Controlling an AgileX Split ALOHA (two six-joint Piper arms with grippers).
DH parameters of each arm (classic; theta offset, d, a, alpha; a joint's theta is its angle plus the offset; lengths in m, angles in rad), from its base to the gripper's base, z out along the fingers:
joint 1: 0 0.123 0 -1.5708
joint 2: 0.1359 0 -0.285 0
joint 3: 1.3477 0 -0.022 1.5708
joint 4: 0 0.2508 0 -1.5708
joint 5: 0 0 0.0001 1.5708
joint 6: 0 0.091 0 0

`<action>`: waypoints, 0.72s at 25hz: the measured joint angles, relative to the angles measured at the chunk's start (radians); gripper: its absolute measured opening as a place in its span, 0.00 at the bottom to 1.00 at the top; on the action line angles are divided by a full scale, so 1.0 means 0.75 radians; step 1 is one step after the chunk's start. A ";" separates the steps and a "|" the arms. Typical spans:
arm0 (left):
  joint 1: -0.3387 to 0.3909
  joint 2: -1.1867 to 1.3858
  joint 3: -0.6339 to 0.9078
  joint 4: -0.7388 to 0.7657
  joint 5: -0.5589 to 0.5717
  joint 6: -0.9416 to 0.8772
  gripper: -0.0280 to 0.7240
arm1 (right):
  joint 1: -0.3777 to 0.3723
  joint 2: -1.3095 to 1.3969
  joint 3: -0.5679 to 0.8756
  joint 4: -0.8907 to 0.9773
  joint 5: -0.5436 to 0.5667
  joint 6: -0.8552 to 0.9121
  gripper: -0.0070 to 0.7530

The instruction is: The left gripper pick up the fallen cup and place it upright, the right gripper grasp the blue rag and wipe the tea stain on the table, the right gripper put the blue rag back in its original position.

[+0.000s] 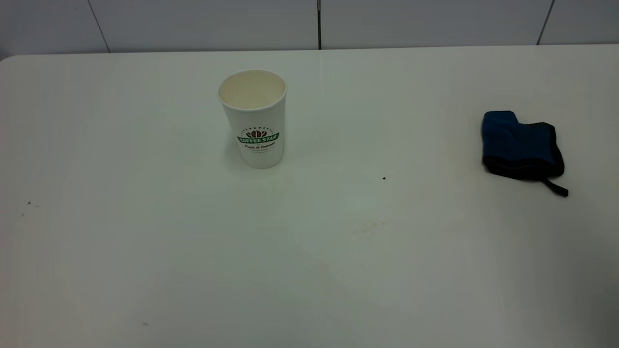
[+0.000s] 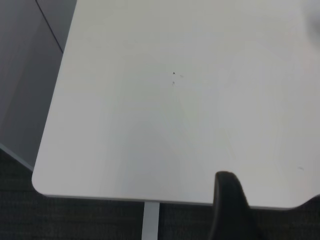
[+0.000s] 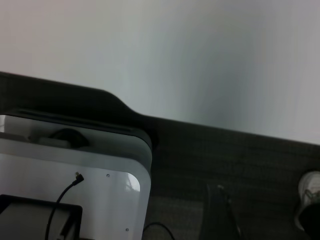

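Cup [image 1: 253,118] upright on table [image 1: 145,251]; rag [image 1: 521,145] well right of cup. Left gripper's finger opening: can't tell; right gripper's: partial.

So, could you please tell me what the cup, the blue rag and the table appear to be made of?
The cup looks like white paper with a matte finish and a printed green logo; its thin rim suggests a disposable. The blue rag seems soft fabric, folded and rumpled, with black edging. The table is a smooth white surface with a faint sheen, perhaps laminate or plastic.

A pale panelled wall [image 1: 203,24] with dark seams stands behind; dark carpeted floor [image 3: 240,165] lies below.
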 joint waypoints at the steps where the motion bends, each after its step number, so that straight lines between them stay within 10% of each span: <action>1: 0.000 0.000 0.000 0.000 0.000 0.000 0.65 | 0.000 -0.087 0.062 0.008 0.009 0.010 0.70; 18: 0.000 0.000 0.000 0.000 0.000 0.000 0.65 | -0.078 -1.364 0.489 -0.013 0.012 0.143 0.70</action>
